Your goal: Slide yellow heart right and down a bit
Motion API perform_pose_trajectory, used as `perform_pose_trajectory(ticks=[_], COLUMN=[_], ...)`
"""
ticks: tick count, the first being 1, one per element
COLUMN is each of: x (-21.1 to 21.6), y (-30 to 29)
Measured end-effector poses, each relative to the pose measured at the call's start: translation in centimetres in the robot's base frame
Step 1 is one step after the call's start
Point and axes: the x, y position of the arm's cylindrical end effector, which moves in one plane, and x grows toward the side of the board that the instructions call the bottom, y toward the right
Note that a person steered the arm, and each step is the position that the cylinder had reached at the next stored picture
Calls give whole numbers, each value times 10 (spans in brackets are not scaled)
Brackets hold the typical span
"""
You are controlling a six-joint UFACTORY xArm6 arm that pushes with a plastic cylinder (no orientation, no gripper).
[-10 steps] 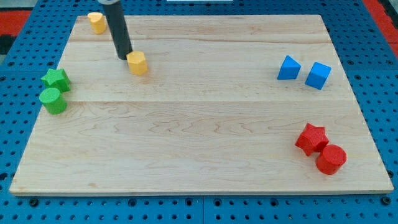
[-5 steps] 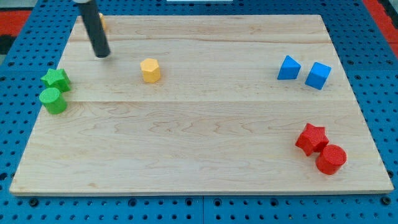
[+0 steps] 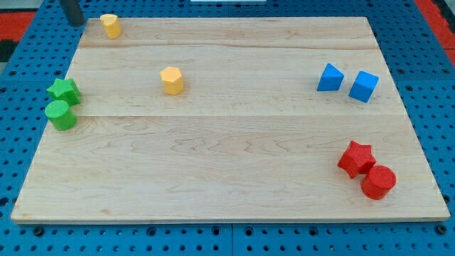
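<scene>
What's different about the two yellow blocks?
The yellow block at the board's top edge sits far up at the view's top left, close to my tip; the yellow block further in sits lower and more to the right, apart from my tip. The top one looks smaller and narrower; the inner one looks chunkier with flat sides, like a hexagon. Which one is the heart is hard to tell. Both are the same yellow, standing alone on the wooden board.

Pale wooden board (image 3: 234, 149) on a blue pegboard table (image 3: 14, 178), red patches at both top corners.
</scene>
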Motion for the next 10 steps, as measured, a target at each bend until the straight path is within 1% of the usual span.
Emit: perform_pose_trajectory(ticks=[2,4,6,7,8,10], x=[0,2,12,31,37,6], y=[43,64,56,46,46,52])
